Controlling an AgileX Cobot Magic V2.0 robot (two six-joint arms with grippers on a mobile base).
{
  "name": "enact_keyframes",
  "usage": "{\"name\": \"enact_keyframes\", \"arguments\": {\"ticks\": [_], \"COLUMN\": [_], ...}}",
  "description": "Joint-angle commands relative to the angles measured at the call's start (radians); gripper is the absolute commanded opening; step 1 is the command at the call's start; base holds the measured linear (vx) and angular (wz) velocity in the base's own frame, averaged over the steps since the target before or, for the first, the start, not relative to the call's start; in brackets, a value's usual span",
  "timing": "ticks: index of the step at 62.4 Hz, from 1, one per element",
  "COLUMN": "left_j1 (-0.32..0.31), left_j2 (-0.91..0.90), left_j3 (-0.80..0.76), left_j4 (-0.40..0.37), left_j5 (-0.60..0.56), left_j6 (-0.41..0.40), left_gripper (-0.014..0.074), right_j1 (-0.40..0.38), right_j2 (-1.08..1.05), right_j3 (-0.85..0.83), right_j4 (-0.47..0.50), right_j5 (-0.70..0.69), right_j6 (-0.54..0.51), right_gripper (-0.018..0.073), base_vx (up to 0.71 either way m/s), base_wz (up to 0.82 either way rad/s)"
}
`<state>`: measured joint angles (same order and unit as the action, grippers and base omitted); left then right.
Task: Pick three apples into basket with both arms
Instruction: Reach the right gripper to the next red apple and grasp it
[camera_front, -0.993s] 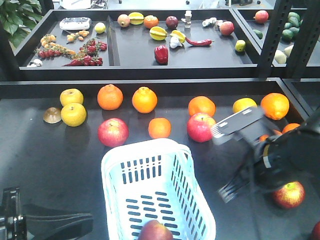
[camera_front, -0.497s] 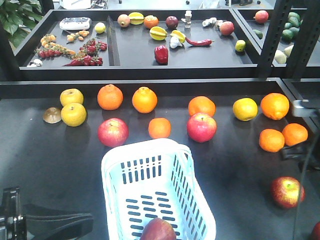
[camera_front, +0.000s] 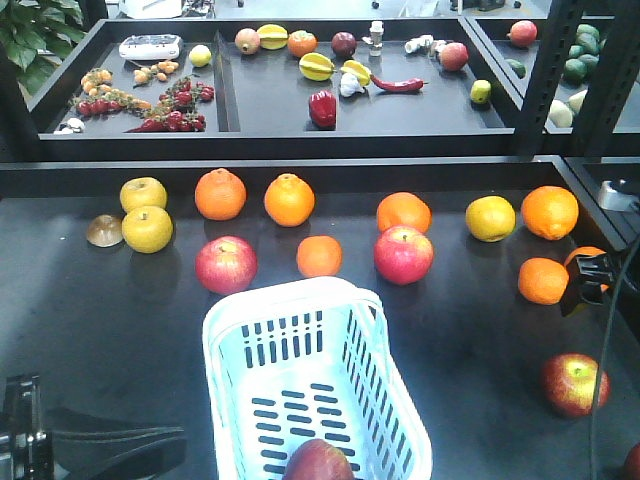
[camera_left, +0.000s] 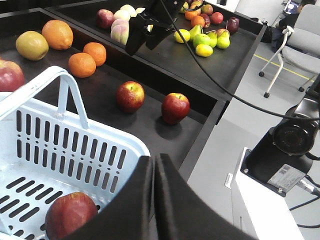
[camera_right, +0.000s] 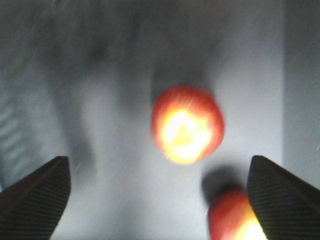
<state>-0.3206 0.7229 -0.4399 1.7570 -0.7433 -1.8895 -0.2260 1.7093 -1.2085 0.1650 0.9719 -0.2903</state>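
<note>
The pale blue-white basket (camera_front: 228, 341) stands at the table's front, and one dark red apple (camera_front: 316, 462) lies on its slotted floor. Two apples (camera_front: 226, 264) (camera_front: 403, 254) sit just beyond its far rim. Two more apples (camera_left: 130, 96) (camera_left: 175, 107) lie to the right near the table's corner. My left gripper (camera_left: 154, 167) is shut and empty, just outside the basket's near wall (camera_left: 75, 150). My right gripper (camera_right: 160, 200) is open wide above those right-hand apples: one blurred apple (camera_right: 187, 125) lies ahead and another (camera_right: 232, 217) lies by its right finger (camera_right: 282, 200).
Oranges (camera_front: 220, 193) (camera_front: 319, 255) (camera_front: 543, 280) and yellow fruits (camera_front: 147, 228) (camera_front: 489, 218) are spread over the table among the apples. A raised shelf (camera_front: 300, 140) with mixed fruit runs behind. The table's right edge (camera_left: 200, 145) drops to the floor.
My right arm has swung from beside the basket to the table's far right edge, mostly out of the front view. The apple in the basket has shifted slightly.
</note>
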Motion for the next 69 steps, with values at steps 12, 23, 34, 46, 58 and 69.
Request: {"name": "enact_keyframes", "arguments": {"ticks": [12, 23, 34, 46, 58, 69], "left_j1": [0.001, 0.001, 0.001, 0.001, 0.001, 0.001], "left_j2": [-0.003, -0.003, -0.003, -0.003, -0.003, -0.003], "left_j3": [-0.021, -0.021, -0.021, -0.021, -0.021, -0.021], "left_j4": [0.018, 0.018, 0.018, 0.018, 0.018, 0.018], "left_j5": [0.006, 0.006, 0.006, 0.006, 0.006, 0.006], "left_j6": [-0.002, -0.002, -0.002, -0.002, -0.002, -0.002], "left_gripper": [-0.0006, -0.0006, -0.0006, -0.0006, -0.0006, -0.0006], "right_j1": [-0.005, -0.005, -0.005, -0.005, -0.005, -0.005], "right_j2": [0.055, 0.113, 0.174, 0.246, 0.300, 0.337], "right_j3": [-0.057, -0.057, -0.057, -0.057, -0.055, -0.055], "right_j4": [-0.030, -0.032, -0.033, -0.028, -0.029, -0.027], "right_j5": [-0.070, -0.079, -0.083, -0.097, -0.095, -0.097], "right_j6": [0.024, 0.021, 0.021, 0.021, 0.021, 0.021], "right_gripper": [0.0659, 0.0652, 0.0648, 0.0643, 0.0633, 0.0618], "base_vx": [0.00, 0.00, 0.00, 0.00, 0.00, 0.00], "base_wz": [0.00, 0.00, 0.00, 0.00, 0.00, 0.00]}}
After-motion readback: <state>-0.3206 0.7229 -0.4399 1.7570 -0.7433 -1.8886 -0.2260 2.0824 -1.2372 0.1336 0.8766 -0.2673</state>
